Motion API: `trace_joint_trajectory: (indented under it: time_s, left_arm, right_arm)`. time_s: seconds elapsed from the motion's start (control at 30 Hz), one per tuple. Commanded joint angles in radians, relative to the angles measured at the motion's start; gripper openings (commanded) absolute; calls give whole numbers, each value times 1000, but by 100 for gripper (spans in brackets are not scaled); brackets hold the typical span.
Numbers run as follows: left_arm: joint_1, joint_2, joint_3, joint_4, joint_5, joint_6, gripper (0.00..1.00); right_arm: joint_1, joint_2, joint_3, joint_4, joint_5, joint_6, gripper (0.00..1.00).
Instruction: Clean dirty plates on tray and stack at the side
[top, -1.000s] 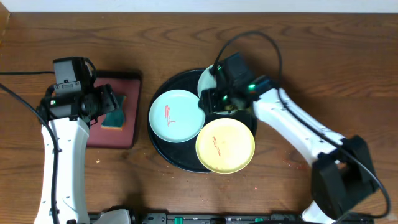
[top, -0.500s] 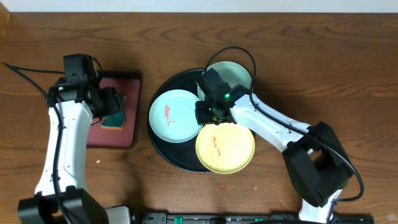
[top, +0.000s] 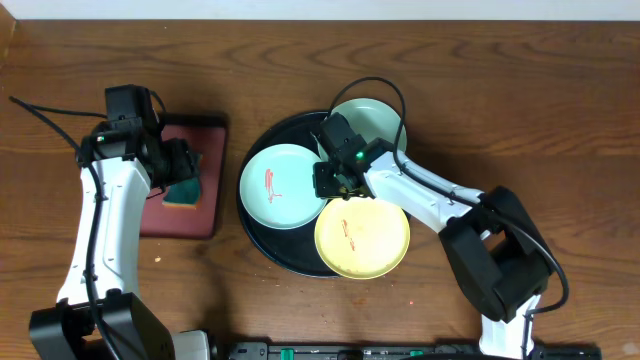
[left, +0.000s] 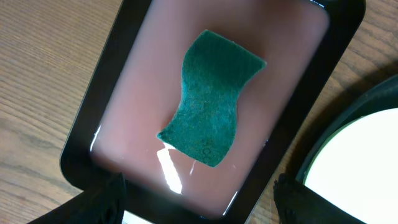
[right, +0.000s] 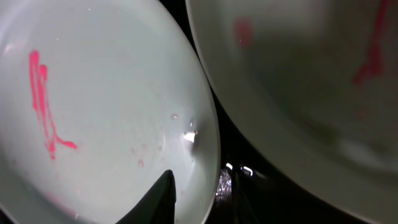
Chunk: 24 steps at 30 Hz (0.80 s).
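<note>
While no plate sits on the bare tabletop (top: 540, 90) yet, the job looks barely begun from above: all three plates lie in the black tray (top: 275, 252). The smeared mint plate (top: 283, 186) and the yellow plate (top: 362, 236) each show a thin red mark at centre. The back mint plate (top: 378, 118) is partly under the arm, so I can't say whether it is dirty. The right gripper (top: 335, 176) hangs low where the three plates meet. The left gripper (top: 178, 168) is over the small red tray (top: 190, 222), above the sponge (top: 184, 192).

From the left wrist, the green sponge lies loose in the small red tray, untouched. The two fingers (left: 106, 199) stand wide apart with nothing between them. Picking it up is, I'd judge, the first step left, then wiping and stacking all three.

From the right wrist, the smeared mint plate is glossy, with a red squiggle to one side. Its rim sits just beside a second plate (right: 298, 81), also marked red, whose colour I can't make out. One finger (right: 165, 199) shows over the mint rim and the other is hard to see against the black tray, so I cannot tell whether that gripper is spread or closed.
</note>
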Motion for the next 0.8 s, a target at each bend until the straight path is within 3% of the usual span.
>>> trace_joint_trajectory:
  time_s: [0.0,0.2,0.63,0.77]
  left_arm:
    - [4,2,7,7,-10,11,77]
    - [5,10,-7,30,-11,56,77]
    - [4,159,-7,73,-42,174,77]
    - [4,229,-7,88,-14,213,71]
  right_arm:
    - [6,33,15,18,15,5,25]
    - [6,46,15,27,15,2,1]
    - [6,48,15,26,16,-14,1]
    - [6,48,15,23,16,-30,1]
